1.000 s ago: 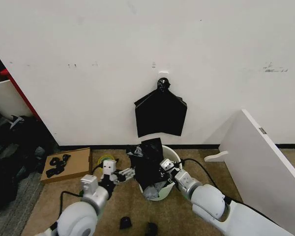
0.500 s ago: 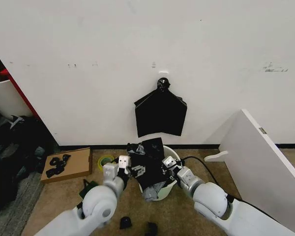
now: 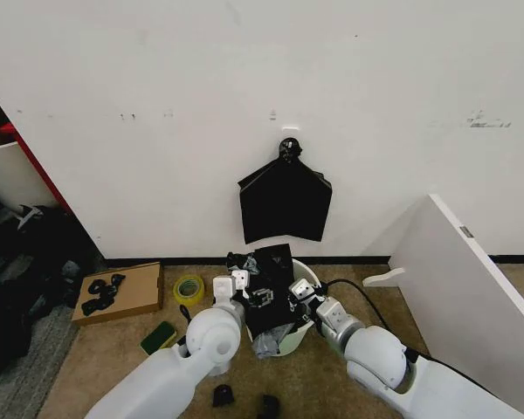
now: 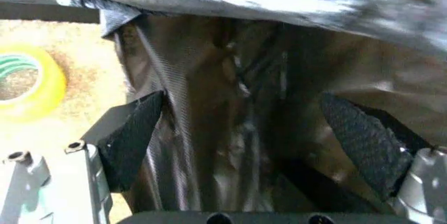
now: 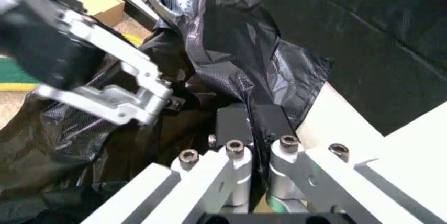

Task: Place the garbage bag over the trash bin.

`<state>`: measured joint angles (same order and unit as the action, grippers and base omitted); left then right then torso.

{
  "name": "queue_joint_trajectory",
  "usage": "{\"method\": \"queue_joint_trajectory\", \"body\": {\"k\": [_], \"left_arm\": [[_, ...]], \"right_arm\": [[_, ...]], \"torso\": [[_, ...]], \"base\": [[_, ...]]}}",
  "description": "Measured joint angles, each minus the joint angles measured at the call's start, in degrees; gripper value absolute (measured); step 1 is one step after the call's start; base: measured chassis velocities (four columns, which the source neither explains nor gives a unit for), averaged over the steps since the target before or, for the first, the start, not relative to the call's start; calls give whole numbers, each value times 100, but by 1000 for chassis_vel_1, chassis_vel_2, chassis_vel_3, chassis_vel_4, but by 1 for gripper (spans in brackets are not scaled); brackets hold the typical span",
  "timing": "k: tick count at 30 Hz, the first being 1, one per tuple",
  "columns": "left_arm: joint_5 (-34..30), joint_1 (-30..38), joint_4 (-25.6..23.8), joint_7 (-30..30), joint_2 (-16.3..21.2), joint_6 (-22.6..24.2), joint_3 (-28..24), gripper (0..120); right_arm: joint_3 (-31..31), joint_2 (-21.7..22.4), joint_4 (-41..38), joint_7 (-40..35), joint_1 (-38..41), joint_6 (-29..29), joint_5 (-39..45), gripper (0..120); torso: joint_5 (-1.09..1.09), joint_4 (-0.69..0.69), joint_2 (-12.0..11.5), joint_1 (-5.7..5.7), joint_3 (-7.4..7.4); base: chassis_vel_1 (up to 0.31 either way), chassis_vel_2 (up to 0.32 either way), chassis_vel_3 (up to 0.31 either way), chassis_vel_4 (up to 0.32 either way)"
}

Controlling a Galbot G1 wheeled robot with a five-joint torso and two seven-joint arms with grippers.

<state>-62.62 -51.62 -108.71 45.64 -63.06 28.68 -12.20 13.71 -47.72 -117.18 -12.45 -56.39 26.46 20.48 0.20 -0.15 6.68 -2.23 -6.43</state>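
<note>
The cream-white trash bin (image 3: 308, 274) stands on the floor by the wall. The glossy black garbage bag (image 3: 268, 297) rises crumpled out of it and drapes over its left side. My right gripper (image 3: 297, 295) is at the bin's mouth; in the right wrist view its fingers (image 5: 246, 123) are shut on a fold of the garbage bag (image 5: 231, 51), beside the bin's pale rim (image 5: 338, 116). My left gripper (image 3: 258, 298) is against the bag's left side. Its pads (image 4: 133, 135) stand wide apart, open, with the bag's film (image 4: 244, 98) between them.
A flat black bundle (image 3: 285, 202) hangs on the wall above the bin. A yellow tape roll (image 3: 189, 288), a green sponge (image 3: 160, 337) and a cardboard box (image 3: 122, 292) lie to the left. A white board (image 3: 467, 279) leans at the right. Small black items (image 3: 223, 395) sit near me.
My left arm has swung right and down, to the bag at the bin's left side. The right gripper has held its place on the bag.
</note>
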Motion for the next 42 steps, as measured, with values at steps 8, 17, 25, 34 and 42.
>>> {"method": "queue_joint_trajectory", "body": {"k": [8,17,25,34,42], "left_arm": [[240,17,163,-91,48,-65,59,86],[320,48,492,-145,-44,-118,87,84],[321,107,756,-167,-78,-114,56,84],[39,253,1014,-118,-196,255,21,65],[-89,294,1046,30,-203,445,11,41]], "right_arm": [[-20,-7,-2,-1,-27,0,1,0],[4,-20,14,-1,-5,0,16,0],[10,-18,15,-21,-15,0,49,0],[31,-26,18,-60,10,4,119,0],[19,-13,17,-68,-4,1,122,0]], "torso": [[0,1,0,0,0],[-1,0,0,0,0],[-1,0,0,0,0],[0,-1,0,0,0],[-1,0,0,0,0]], "base": [[0,0,0,0],[0,0,0,0],[0,0,0,0],[0,0,0,0],[0,0,0,0]]}}
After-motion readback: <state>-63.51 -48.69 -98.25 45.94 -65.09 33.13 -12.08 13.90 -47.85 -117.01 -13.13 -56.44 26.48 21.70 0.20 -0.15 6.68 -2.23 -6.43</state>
